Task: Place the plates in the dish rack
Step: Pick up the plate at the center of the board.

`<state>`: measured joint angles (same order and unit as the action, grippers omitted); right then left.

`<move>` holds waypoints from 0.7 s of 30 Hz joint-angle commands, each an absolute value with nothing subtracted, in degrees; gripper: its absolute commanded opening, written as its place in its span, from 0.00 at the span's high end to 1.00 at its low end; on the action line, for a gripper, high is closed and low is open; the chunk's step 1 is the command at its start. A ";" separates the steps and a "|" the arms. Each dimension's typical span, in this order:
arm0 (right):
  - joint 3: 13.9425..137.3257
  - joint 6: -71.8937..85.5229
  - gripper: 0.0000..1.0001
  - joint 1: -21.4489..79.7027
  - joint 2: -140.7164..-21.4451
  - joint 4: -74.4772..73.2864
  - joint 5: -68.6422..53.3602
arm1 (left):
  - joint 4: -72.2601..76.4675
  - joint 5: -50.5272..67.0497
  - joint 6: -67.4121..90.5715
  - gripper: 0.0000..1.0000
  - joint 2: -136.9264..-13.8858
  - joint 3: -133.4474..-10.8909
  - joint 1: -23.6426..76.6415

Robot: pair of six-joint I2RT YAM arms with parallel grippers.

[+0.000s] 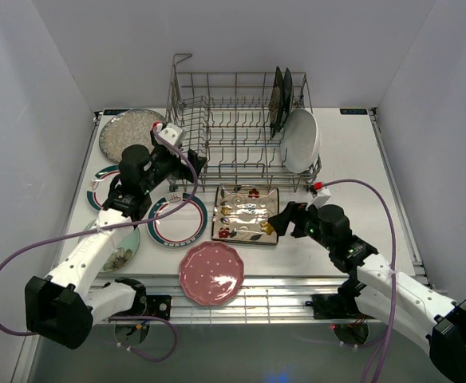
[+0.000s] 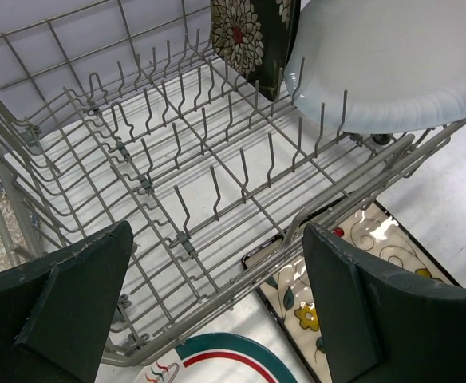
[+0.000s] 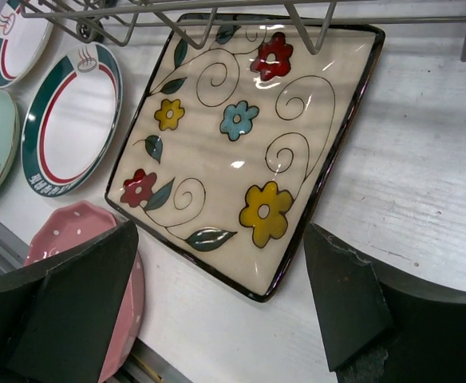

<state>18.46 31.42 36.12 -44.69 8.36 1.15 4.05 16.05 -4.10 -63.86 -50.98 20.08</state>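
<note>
The grey wire dish rack [image 1: 233,128] stands at the back, with a black floral square plate [image 1: 278,100] and a white oval plate [image 1: 302,141] upright at its right end. My left gripper [image 1: 188,162] hovers open over the rack's front left corner [image 2: 177,159], empty. The cream floral square plate [image 1: 246,214] lies flat in front of the rack. My right gripper [image 1: 279,219] is open just off that plate's near right corner [image 3: 241,144]. Nothing sits between its jaws.
Other plates lie flat to the left: a speckled silver one [image 1: 125,132], two teal-rimmed white ones [image 1: 177,221] [image 1: 105,191] and a pale green one [image 1: 121,247]. The pink plate [image 1: 211,273] is at the table's front edge. White walls close in both sides.
</note>
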 commanded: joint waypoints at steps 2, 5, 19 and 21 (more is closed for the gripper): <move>17.93 33.57 0.10 36.39 -43.94 13.98 2.63 | 6.24 18.28 -5.71 0.02 -61.35 -49.57 20.48; 16.70 35.06 0.10 36.39 -43.95 14.24 3.60 | 6.33 19.33 -6.15 0.02 -61.26 -48.87 20.57; 10.99 43.50 0.10 36.21 -41.84 15.82 10.02 | 6.33 20.04 -6.68 0.02 -60.91 -47.72 21.88; 10.02 43.68 0.10 36.21 -41.92 17.04 10.55 | 6.42 19.78 -6.68 0.02 -61.17 -47.55 22.23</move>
